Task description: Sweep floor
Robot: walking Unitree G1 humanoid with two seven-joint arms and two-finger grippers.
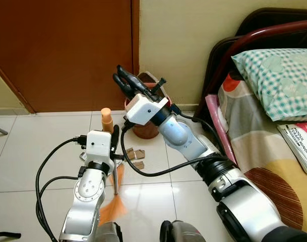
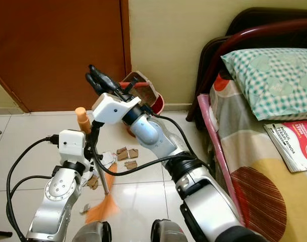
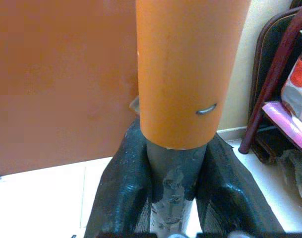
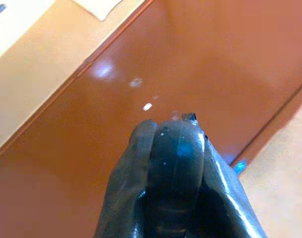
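Observation:
My left gripper (image 1: pixel 114 140) is shut on the grey shaft of a broom (image 1: pixel 116 176), just below its orange handle cap (image 3: pixel 185 69). The orange bristles (image 1: pixel 113 207) rest on the white tile floor near my feet. Brown cardboard scraps (image 1: pixel 134 154) and some white paper bits (image 2: pixel 106 159) lie on the tiles just beyond the broom. My right gripper (image 1: pixel 124 79) is raised above them with its fingers (image 4: pixel 173 144) pressed together, pointing up toward the brown door. A red bin (image 2: pixel 152 98) stands behind it against the wall.
A bed (image 1: pixel 254 151) with a pink frame edge, a checked pillow (image 1: pixel 282 80) and a magazine (image 1: pixel 299 143) lies along the right. The brown door (image 1: pixel 62 50) and a yellow wall (image 1: pixel 178 40) close the far side. Black cables loop beside my left arm.

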